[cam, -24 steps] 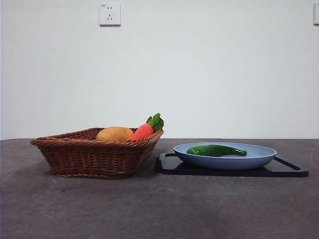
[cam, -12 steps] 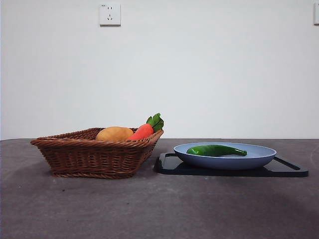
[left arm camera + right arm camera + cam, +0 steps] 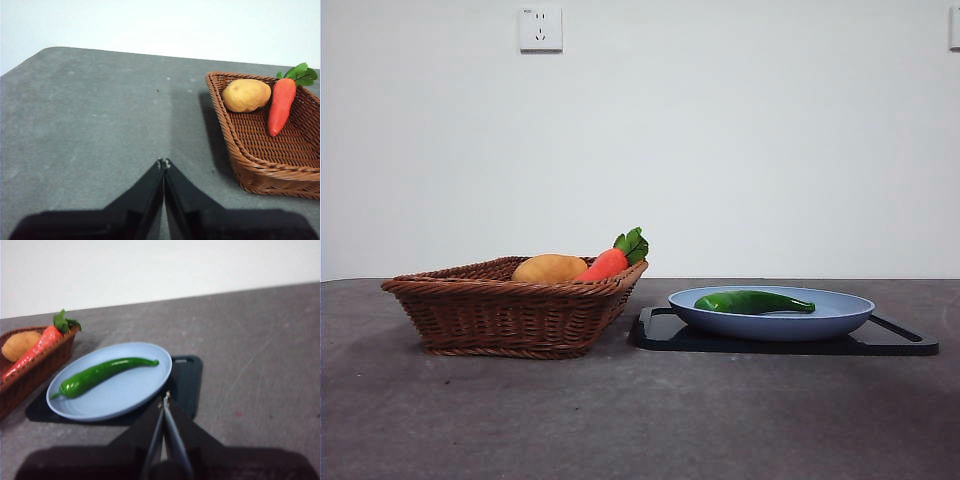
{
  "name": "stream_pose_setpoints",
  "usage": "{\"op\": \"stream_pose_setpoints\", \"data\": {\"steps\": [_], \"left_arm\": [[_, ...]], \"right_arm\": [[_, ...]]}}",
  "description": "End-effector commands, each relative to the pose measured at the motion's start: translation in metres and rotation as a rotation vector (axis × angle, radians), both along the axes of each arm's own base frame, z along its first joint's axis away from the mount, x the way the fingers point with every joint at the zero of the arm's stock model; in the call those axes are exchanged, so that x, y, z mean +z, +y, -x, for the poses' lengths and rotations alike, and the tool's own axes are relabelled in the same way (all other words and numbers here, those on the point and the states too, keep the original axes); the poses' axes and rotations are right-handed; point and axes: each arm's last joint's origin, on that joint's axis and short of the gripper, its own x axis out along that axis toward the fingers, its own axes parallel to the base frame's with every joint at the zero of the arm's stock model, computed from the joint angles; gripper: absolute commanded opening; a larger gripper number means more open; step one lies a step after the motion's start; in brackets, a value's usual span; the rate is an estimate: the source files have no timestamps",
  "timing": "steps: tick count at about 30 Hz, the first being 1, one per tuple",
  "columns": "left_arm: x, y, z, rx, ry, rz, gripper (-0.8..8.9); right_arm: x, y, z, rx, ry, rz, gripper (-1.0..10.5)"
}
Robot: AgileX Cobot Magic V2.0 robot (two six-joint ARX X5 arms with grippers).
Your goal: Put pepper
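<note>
Front view: pepper (image 3: 754, 301) lying in blue plate (image 3: 840, 322); right gripper (image 3: 164, 399) and left gripper (image 3: 163, 162) both closed, empty.

No legible text, labels, brands, numbers or signs in any view. Wall socket (image 3: 540, 29) in the front view: plain white faceplate, slot openings only, no readable marking.

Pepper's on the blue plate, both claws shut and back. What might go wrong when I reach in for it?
1. The pepper is slim and glossy, lying flat in the plate; the right claw may slip off or push the plate on its black board.
2. The basket already holds a potato and carrot, crowding any drop there.
</note>
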Motion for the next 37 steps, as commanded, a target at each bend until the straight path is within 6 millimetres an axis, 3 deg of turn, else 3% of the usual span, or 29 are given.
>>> {"op": "stream_pose_setpoints", "data": {"steps": [1, 37], "left_arm": [[-0.0022, 0.0003, -0.0005, 0.006, -0.005, 0.002, 0.08], [-0.0023, 0.0003, -0.0005, 0.006, -0.004, 0.002, 0.08]], "right_arm": [[-0.0055, 0.0001, -0.0001, -0.005, 0.015, -0.03, 0.1], [-0.0074, 0.0001, 0.0001, -0.007, 0.038, -0.039, 0.1]]}}
